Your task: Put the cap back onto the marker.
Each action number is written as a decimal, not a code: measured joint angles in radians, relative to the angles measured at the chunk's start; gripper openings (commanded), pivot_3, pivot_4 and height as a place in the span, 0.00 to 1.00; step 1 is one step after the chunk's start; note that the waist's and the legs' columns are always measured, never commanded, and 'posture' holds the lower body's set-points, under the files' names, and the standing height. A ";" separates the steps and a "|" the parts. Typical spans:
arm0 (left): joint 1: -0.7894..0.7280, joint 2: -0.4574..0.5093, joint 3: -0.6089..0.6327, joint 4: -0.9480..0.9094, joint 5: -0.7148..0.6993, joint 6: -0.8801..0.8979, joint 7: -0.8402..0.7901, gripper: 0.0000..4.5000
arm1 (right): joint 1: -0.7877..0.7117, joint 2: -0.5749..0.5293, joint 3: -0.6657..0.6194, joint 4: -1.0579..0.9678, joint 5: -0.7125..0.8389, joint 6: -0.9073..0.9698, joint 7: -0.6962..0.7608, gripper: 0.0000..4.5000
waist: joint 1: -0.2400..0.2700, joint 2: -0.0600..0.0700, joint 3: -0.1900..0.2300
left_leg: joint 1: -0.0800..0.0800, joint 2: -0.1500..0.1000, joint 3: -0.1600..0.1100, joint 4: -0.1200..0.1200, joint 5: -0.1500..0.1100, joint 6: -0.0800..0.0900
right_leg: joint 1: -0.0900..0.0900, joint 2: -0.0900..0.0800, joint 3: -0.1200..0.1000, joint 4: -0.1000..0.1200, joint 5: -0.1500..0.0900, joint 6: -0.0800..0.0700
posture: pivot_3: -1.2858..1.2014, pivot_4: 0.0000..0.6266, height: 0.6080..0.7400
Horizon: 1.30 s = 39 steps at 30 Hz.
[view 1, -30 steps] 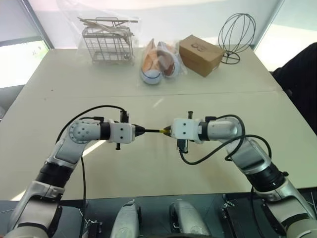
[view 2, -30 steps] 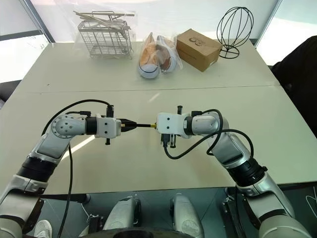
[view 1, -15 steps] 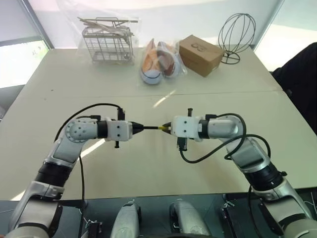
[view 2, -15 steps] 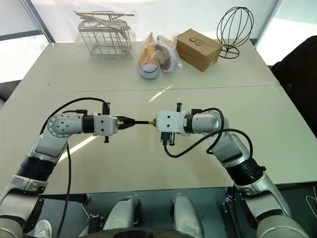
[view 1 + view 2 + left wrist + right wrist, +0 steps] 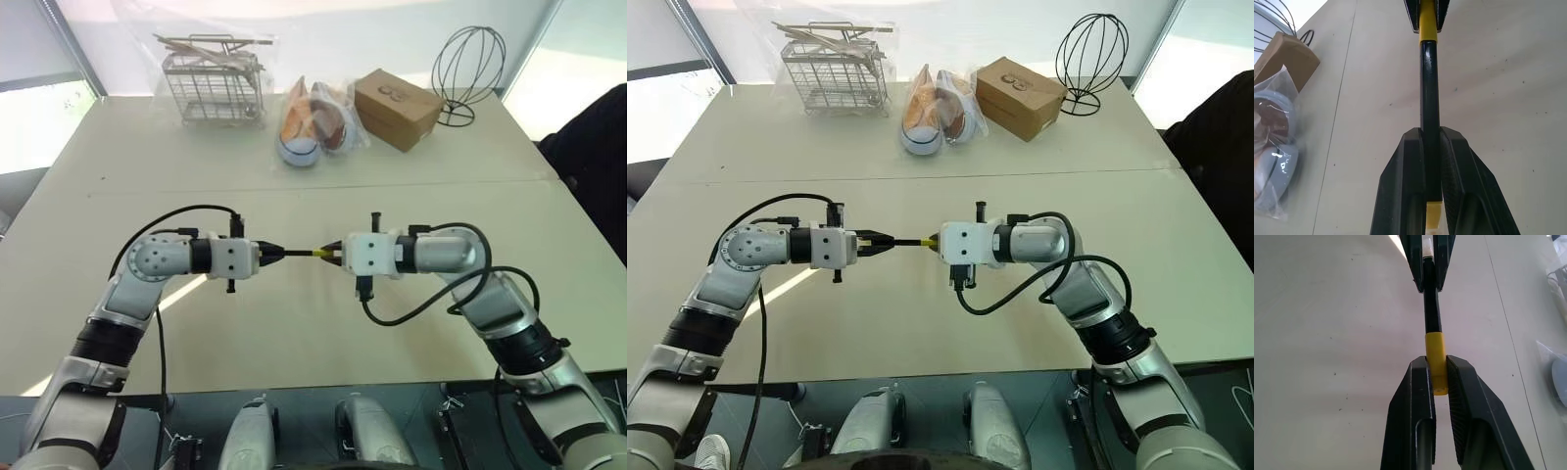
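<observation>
left gripper (image 5: 1432,161): clamped on the marker (image 5: 1429,88), barrel reaching toward the other hand | right gripper (image 5: 1439,382): pinching the cap (image 5: 1435,355) (seated over the marker's tip) | both above the table (image 5: 294,323)

marker tail: the rear of the slim black marker (image 5: 1429,98) lies between the left gripper's black fingers (image 5: 1406,196), so only a pale yellow bit shows behind them
cap end: the far end of the small bright yellow plastic cap (image 5: 1435,357) shows between the right gripper's black fingers (image 5: 1464,421)
cap seating: the cap meets the marker's barrel; how far it is pushed on cannot be told
bagged shoes: the pair of orange and white shoes in clear plastic (image 5: 1271,147) is wholly in view
wire basket: the contents of the grey wire basket (image 5: 211,88) are too small to make out
</observation>
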 measured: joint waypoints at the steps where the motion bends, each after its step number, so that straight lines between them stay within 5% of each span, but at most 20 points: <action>1: 0.000 -0.001 0.000 0.001 -0.002 0.000 0.000 0.00 | 0.000 0.000 -0.001 0.000 0.000 -0.003 0.000 0.01 | 0.000 0.000 0.000 | 0.000 0.000 0.000 0.000 0.000 0.000 | 0.000 0.000 0.000 0.000 0.000 0.000 | 0.52 0.24 1.00; 13: -0.004 -0.011 0.000 0.006 -0.003 0.000 0.000 0.00 | 0.000 0.002 -0.003 0.000 -0.004 -0.003 -0.002 0.01 | 0.000 0.000 0.000 | 0.000 0.000 0.000 0.000 0.000 0.000 | 0.000 0.000 0.000 0.000 0.000 0.000 | 0.52 0.24 1.00; 17: -0.015 -0.036 -0.013 0.005 -0.009 -0.009 0.002 0.00 | 0.000 0.030 0.010 -0.001 0.010 -0.017 0.002 0.38 | 0.000 0.000 0.000 | 0.000 0.000 0.000 0.000 0.000 0.000 | 0.000 0.000 0.000 0.000 0.000 0.000 | 0.52 0.24 1.00; 22: -0.026 -0.053 -0.036 0.000 -0.011 -0.020 0.008 0.00 | 0.000 0.037 0.042 -0.010 0.017 -0.024 0.003 0.97 | 0.000 0.000 0.000 | 0.000 0.000 0.000 0.001 0.000 0.000 | 0.001 0.000 0.000 0.000 0.000 0.000 | 0.52 0.24 1.00; 39: 0.100 0.052 0.035 -0.077 -0.075 0.083 0.031 0.00 | 0.026 -0.077 -0.047 0.012 0.033 -0.017 -0.025 0.99 | 0.000 0.000 0.000 | 0.000 0.000 0.000 0.000 0.000 0.000 | 0.001 0.000 0.000 0.000 0.000 0.000 | 0.52 0.24 1.00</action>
